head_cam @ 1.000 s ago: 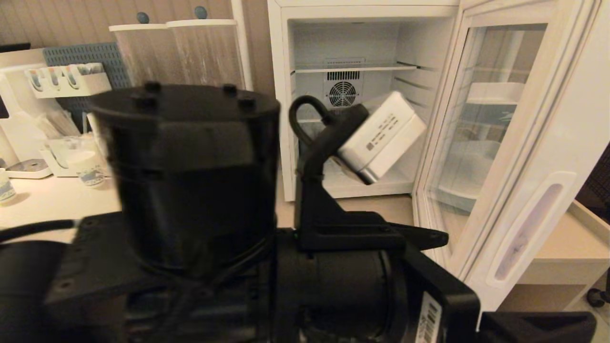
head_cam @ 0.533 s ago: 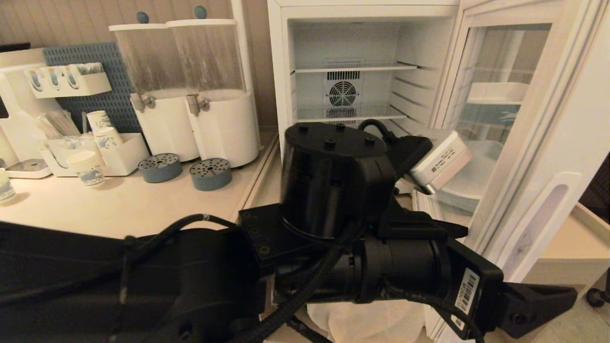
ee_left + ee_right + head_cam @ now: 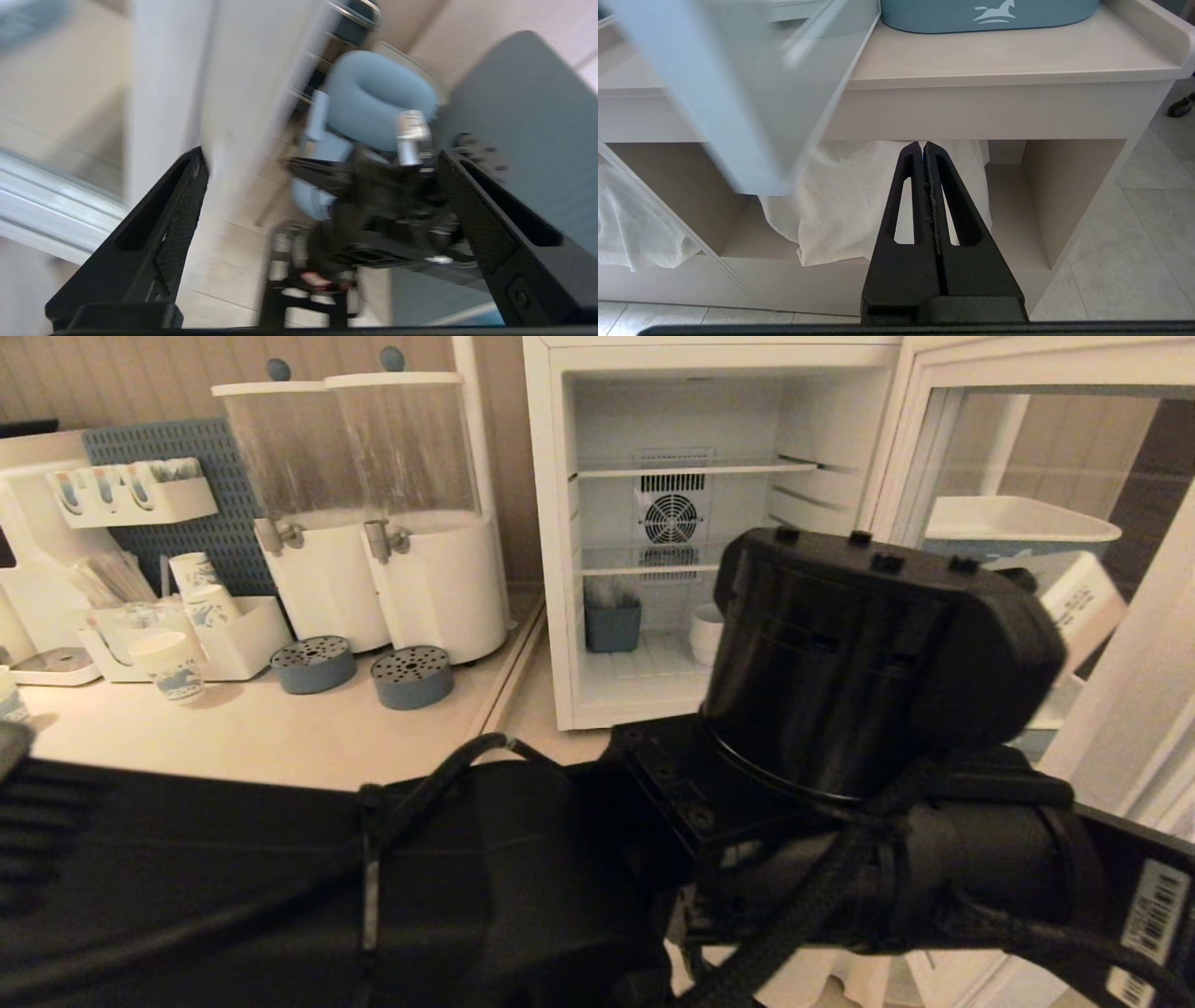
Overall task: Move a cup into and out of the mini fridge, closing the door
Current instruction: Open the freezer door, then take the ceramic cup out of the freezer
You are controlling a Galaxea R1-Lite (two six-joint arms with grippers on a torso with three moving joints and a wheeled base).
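A: Cup (image 3: 707, 633) located? Status?

B: Set on the floor of the mini fridge (image 3: 551, 523), lowest compartment, near a grey-blue container (image 3: 612, 625) and apart from it. Nothing pinched. Placing-in step judged done

A: Door (image 3: 904, 457)?

B: Swung wide open on the right. Closing not yet done; taking the cup back out also left, by the look of it. Roughly the first half logged

A: Pincers?

B: Left pincer (image 3: 322, 156) spread wide, empty, a pale upright panel close beside one finger (image 3: 159, 242), possibly the door edge, too blurred to confirm. Left arm (image 3: 878, 653) filling the foreground of the head view between camera and door. Right pincer (image 3: 923, 147) pressed together, parked low, facing the open shelf under the worktop (image 3: 1017, 60)

A: Writing, brands?

B: No brand lettering legible on fridge or door. White horse mark (image 3: 994, 11) on a blue tub (image 3: 924, 18), no words. Barcode sticker (image 3: 1134, 933) on the left arm, unreadable. Blue print on paper cups (image 3: 173, 667), too small to read
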